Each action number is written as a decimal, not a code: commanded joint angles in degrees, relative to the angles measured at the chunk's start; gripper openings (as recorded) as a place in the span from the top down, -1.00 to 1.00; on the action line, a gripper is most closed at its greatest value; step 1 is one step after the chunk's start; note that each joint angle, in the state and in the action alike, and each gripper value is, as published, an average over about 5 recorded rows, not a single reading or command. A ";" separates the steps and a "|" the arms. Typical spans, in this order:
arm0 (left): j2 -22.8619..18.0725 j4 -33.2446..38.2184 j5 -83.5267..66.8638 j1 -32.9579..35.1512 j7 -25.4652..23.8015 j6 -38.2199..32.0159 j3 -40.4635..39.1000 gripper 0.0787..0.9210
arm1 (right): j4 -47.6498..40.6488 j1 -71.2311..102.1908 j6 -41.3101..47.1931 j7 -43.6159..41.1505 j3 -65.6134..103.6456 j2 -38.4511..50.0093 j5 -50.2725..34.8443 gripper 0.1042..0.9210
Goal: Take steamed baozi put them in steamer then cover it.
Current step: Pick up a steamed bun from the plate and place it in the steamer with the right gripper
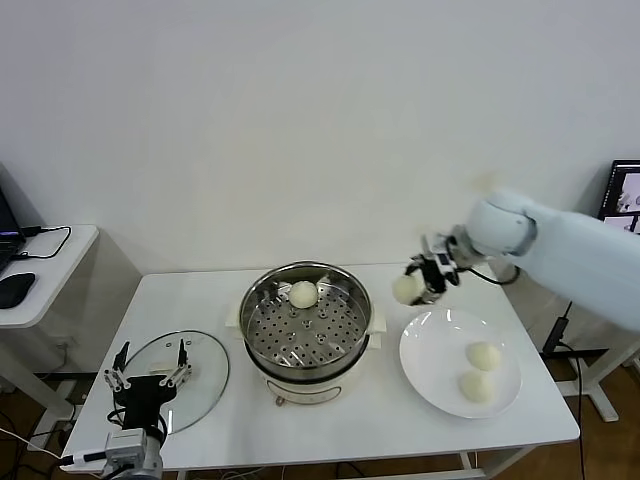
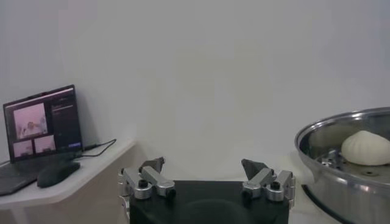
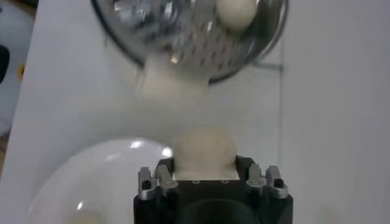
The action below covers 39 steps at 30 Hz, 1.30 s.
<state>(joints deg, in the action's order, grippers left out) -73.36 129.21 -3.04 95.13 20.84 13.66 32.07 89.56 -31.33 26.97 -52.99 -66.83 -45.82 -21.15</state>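
Observation:
My right gripper [image 1: 418, 283] is shut on a cream-white baozi [image 1: 407, 288], held in the air between the steamer and the white plate; in the right wrist view the baozi [image 3: 204, 152] fills the jaws of the gripper [image 3: 204, 163]. The steel steamer [image 1: 256, 300] on its white base holds one baozi [image 1: 303, 294] on the perforated tray at its far side, also seen as a bun [image 2: 365, 148] in the left wrist view. Two baozi [image 1: 484, 355] [image 1: 476, 387] lie on the plate. The glass cover [image 1: 205, 375] lies flat at front left. My left gripper [image 1: 150, 374] hangs open over it.
The white plate [image 1: 430, 350] sits at the right of the table, close to the steamer. A side desk [image 1: 60, 260] with a mouse [image 1: 14, 289] and a laptop [image 2: 42, 125] stands left of the table. The table's front edge runs just below the cover and plate.

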 commanded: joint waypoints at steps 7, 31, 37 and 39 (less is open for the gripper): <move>-0.82 0.11 0.38 -0.04 -0.08 -0.19 1.33 -0.77 | -7.85 -0.60 11.23 8.21 -4.37 -25.52 -13.45 -0.28; -1.15 0.34 0.04 -0.21 0.13 -0.48 2.29 -0.77 | -22.43 10.09 11.12 9.84 -4.17 -37.41 -8.41 -0.30; -0.99 0.48 0.09 -0.35 0.10 -0.39 2.23 -0.77 | -18.49 5.01 10.63 5.17 -3.21 -32.72 -7.86 -0.64; -0.85 0.51 0.09 -0.40 0.07 -0.35 2.23 -0.77 | -15.78 1.17 9.84 1.96 -3.59 -29.56 -7.78 -0.72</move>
<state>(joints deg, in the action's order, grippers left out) -74.38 129.66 -2.98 94.79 20.95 13.23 34.30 70.99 -24.72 37.17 -45.97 -70.46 -78.87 -29.19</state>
